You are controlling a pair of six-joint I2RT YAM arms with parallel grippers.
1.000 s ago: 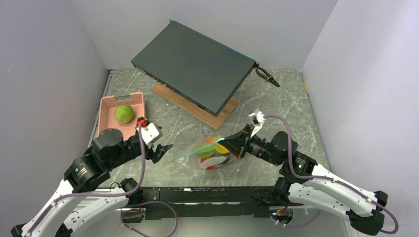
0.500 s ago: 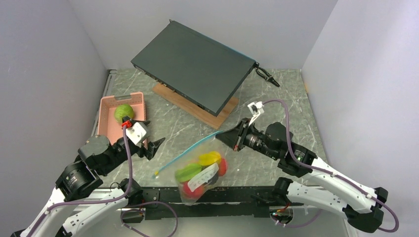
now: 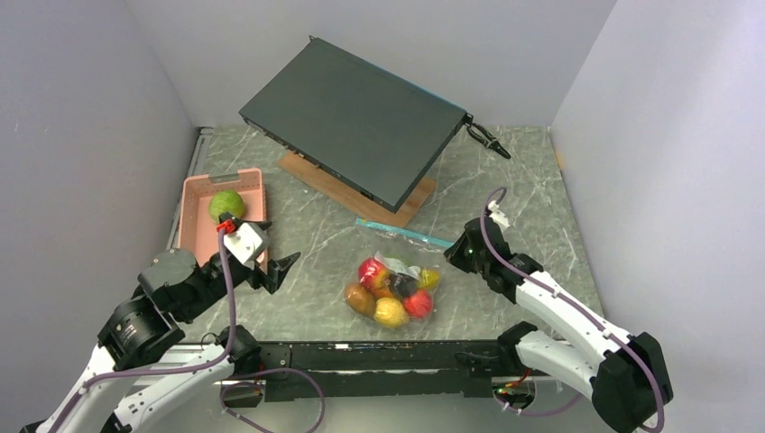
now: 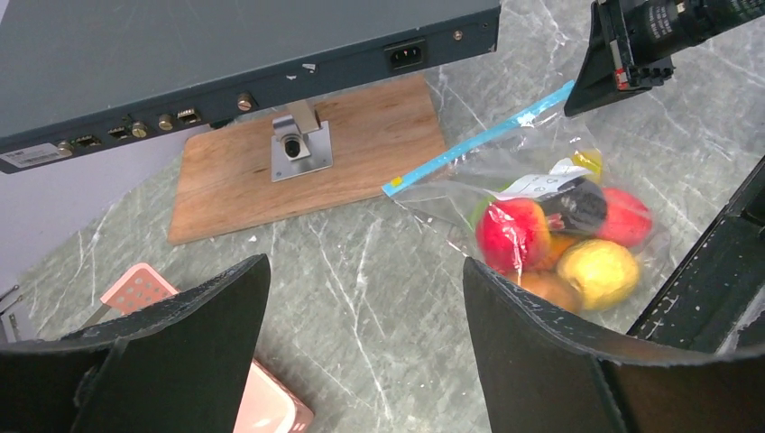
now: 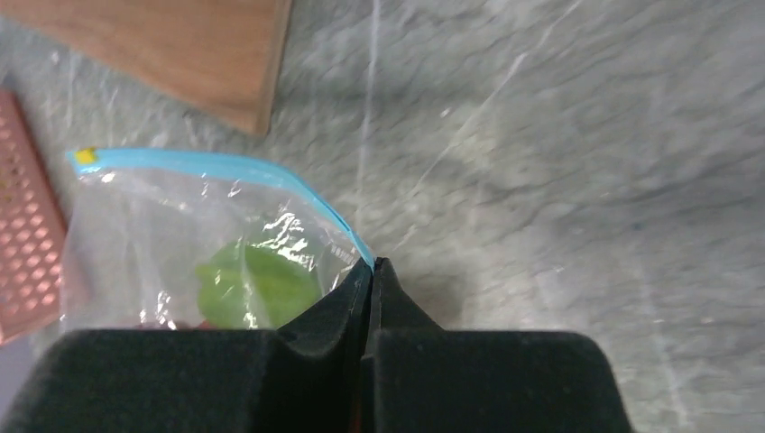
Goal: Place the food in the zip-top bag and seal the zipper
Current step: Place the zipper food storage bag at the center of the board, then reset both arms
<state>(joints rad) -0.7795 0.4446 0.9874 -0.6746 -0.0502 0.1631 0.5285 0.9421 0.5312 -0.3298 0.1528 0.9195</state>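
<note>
Right gripper (image 5: 370, 273) seemingly pinches the zipper (image 5: 216, 164) of the zip-top bag (image 5: 135, 239).

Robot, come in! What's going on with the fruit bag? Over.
Left end effector open, empty. Right end effector shut on zipper end. Zip-top bag holds food; one green piece in pink basket. Nothing in the way.

I see the zip-top bag (image 3: 390, 262) lying on the surface (image 3: 505, 180) at lower centre, packed with red, yellow, orange and dark food (image 3: 391, 312), its zipper (image 3: 403, 234) along the far edge. My right claw (image 3: 456, 255) sits at the zipper's right end; my left claw (image 3: 278, 254) is apart at lower left, beside the pink basket (image 3: 194, 216) holding one green piece (image 3: 225, 207).
</note>
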